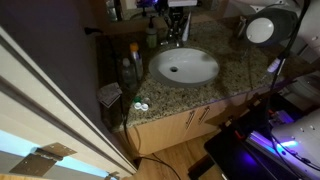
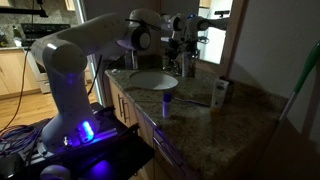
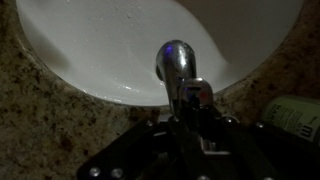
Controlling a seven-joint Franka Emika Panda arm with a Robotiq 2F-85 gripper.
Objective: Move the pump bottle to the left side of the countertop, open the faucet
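The gripper (image 3: 192,100) hangs directly over the faucet (image 3: 176,62) at the counter's back edge, its dark body crowding the base of the silver spout. The wrist view is dim, but the fingers clamp the metal handle.

The pump bottle (image 1: 152,38) stands upright at the back edge, just beside the faucet. A taller silvery bottle (image 1: 133,64) with an orange cap stands nearer the counter's end; I cannot read the fill of either.

The white oval basin (image 1: 184,66) shows only its drain. In an exterior view a small bottle (image 2: 166,101) sits near the front edge and a white box (image 2: 220,92) stands farther back. The countertop (image 2: 215,135) beyond them is open granite — the widest room.
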